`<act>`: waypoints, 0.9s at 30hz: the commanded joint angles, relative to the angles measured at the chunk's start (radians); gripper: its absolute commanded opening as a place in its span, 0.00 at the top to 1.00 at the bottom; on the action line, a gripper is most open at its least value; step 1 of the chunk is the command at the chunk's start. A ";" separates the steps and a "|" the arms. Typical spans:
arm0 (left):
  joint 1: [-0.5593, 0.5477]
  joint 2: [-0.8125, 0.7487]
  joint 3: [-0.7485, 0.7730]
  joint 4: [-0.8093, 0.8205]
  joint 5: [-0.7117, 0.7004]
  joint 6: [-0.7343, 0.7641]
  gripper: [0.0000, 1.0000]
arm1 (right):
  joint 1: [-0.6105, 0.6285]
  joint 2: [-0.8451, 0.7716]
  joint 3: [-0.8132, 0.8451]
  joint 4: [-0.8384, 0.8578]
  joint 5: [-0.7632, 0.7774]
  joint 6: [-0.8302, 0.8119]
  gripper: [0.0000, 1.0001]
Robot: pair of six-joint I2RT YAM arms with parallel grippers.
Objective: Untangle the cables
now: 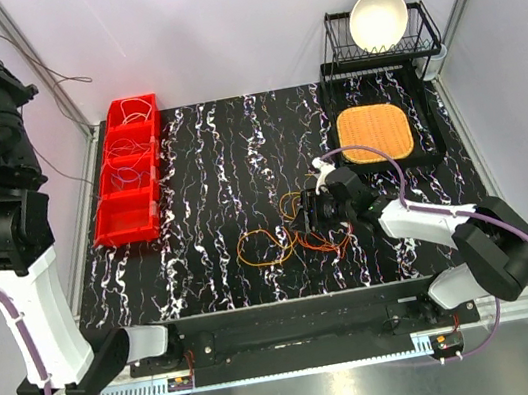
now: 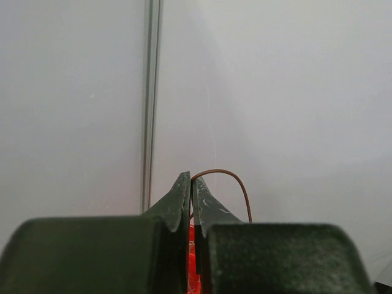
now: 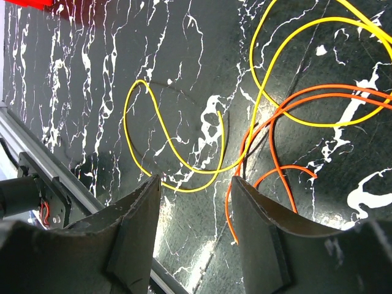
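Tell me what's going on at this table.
Two robot arms are working on a tangle of cables on the black table. The right gripper hovers open just above the orange and yellow loops, holding nothing yet. The left gripper is raised high by the wall, shut, apparently pinching a thin brown wire. A row of red bins sits at the left.

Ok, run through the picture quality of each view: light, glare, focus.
Top view: bright, even light, all sharp, glare on the metal sheet in front. Left wrist view: left claw dark and blurred against a blank wall, thin brown cable at its tip in focus. Right wrist view: cables crisp, soft sheen on the black table, right claw dim and slightly soft.
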 commanded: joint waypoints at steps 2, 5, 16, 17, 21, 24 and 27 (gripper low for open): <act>0.004 0.006 -0.006 0.073 -0.044 0.047 1.00 | -0.007 0.001 -0.001 0.039 -0.014 -0.019 0.44; 0.004 -0.006 -0.050 0.095 -0.064 0.059 1.00 | -0.006 0.001 -0.003 0.039 -0.012 -0.021 0.44; 0.024 -0.001 -0.147 0.155 -0.145 0.105 1.00 | -0.006 0.009 0.002 0.042 -0.022 -0.021 0.45; 0.029 0.000 -0.144 0.153 -0.155 0.106 1.00 | -0.007 0.009 0.002 0.040 -0.022 -0.019 0.44; 0.047 0.009 -0.136 0.159 -0.210 0.109 1.00 | -0.007 0.015 0.005 0.040 -0.025 -0.019 0.45; 0.055 0.019 -0.126 0.173 -0.241 0.134 1.00 | -0.007 0.017 0.005 0.040 -0.025 -0.019 0.45; 0.057 0.023 -0.133 0.179 -0.241 0.140 1.00 | -0.006 0.021 0.008 0.040 -0.028 -0.019 0.45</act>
